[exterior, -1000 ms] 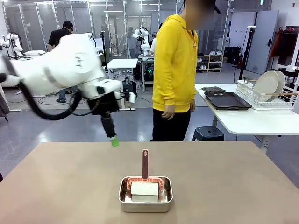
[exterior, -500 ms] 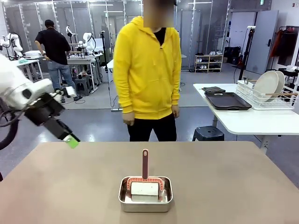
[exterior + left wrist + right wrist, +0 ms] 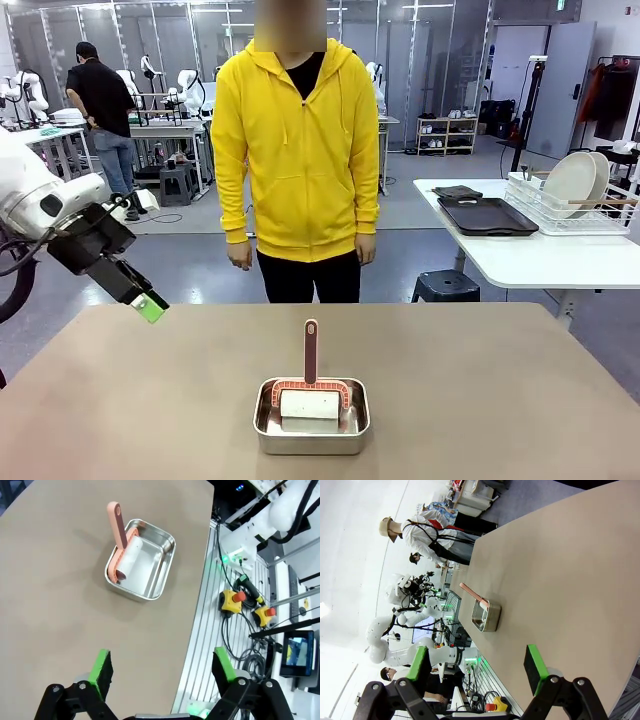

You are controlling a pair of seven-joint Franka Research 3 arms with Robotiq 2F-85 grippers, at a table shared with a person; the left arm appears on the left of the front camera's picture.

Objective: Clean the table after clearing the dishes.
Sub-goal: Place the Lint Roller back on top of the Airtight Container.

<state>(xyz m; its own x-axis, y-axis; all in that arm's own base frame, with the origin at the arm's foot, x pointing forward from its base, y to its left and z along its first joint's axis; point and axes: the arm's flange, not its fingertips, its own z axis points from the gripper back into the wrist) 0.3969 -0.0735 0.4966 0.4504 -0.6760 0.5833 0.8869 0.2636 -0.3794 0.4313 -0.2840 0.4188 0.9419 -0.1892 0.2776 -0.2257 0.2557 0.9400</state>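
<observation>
Both the left gripper (image 3: pixel 159 666) and right gripper (image 3: pixel 477 666) hold their fingers apart and empty above the table (image 3: pixel 60 595), beyond them the steel pan (image 3: pixel 141 560) holding a pink-handled roller (image 3: pixel 121 545), with no legible writing

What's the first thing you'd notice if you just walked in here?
Probably the person in the bright yellow hoodie standing at the far side of the tan table. Next, the small steel pan near the table's front middle, holding a roller with a pink handle sticking up. The left gripper hangs open over the table's far left corner.

Grey floor (image 3: pixel 200 265), glass partitions (image 3: pixel 200 40), white side table (image 3: pixel 540 262).
</observation>
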